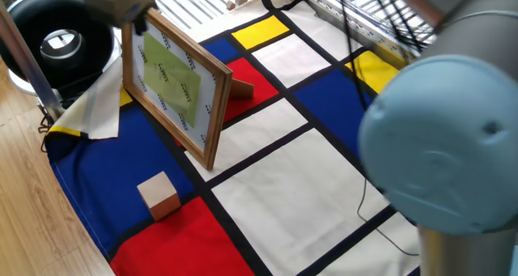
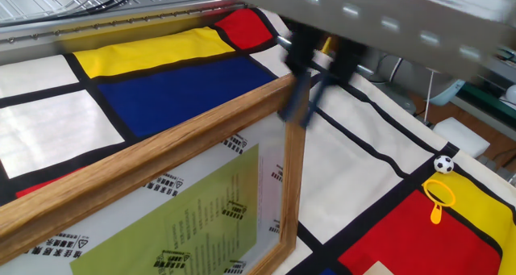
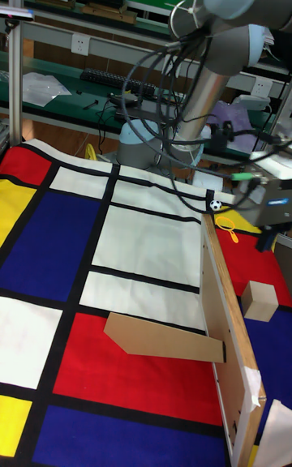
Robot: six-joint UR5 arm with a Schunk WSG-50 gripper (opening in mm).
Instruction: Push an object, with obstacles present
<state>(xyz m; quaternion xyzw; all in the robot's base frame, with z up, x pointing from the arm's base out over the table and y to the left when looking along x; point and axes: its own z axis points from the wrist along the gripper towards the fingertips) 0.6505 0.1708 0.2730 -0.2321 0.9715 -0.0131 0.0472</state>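
Counter (image 1: 275,175) draped in a cloth of red, blue, yellow and white blocks with black lines. Near its front corner, a small light-tan wooden cube (image 1: 158,194) sits on the border of a blue and a red block, apart from everything else. Behind it, a large light-wood picture frame (image 1: 170,82) with a white mat and green picture stands tilted back, propped on a reddish-brown flat piece (image 1: 241,84) lying behind it. In the tall fixed view, the cube (image 3: 259,301) rests just beside the frame's front face, while the brown piece (image 3: 162,337) lies on the far side of the frame.

The gripper (image 2: 310,85) is blurred by motion; it hangs above the frame's upper corner, with two dark fingers (image 2: 294,97) that seem slightly apart and empty, though this is hard to confirm. The cube is untouched, so the push has likely not begun.

Main risk: the gripper is very close to the frame's top edge. A low or sideways move could clip it and topple the frame onto the cube.
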